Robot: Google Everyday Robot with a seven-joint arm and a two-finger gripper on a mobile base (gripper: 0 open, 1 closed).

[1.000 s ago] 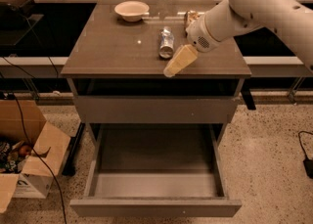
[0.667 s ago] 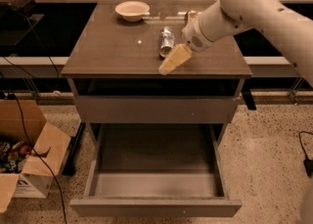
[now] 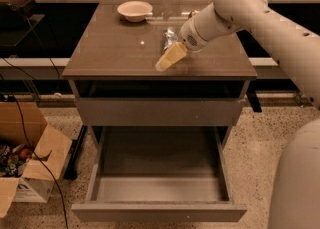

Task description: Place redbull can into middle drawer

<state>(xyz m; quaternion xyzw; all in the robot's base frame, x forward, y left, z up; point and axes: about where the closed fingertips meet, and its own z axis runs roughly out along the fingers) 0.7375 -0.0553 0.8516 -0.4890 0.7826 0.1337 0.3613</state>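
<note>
A slim silver-and-blue redbull can (image 3: 170, 37) is on the cabinet top (image 3: 115, 48), right of centre; my wrist covers its lower part. My gripper (image 3: 168, 59) hangs just in front of the can, pointing down and left toward the cabinet top's front edge. I cannot tell whether it touches the can. The middle drawer (image 3: 159, 212) is pulled fully open below, and its grey box holds nothing.
A cream bowl (image 3: 135, 10) sits at the back of the cabinet top. The upper grey drawer front (image 3: 157, 112) is shut. An open cardboard box (image 3: 30, 173) and cables (image 3: 30, 138) lie on the floor to the left. My arm (image 3: 297, 183) fills the lower right.
My arm has swung left and forward, so the gripper now sits in front of the can and hides more of it. The can and the drawer have not moved.
</note>
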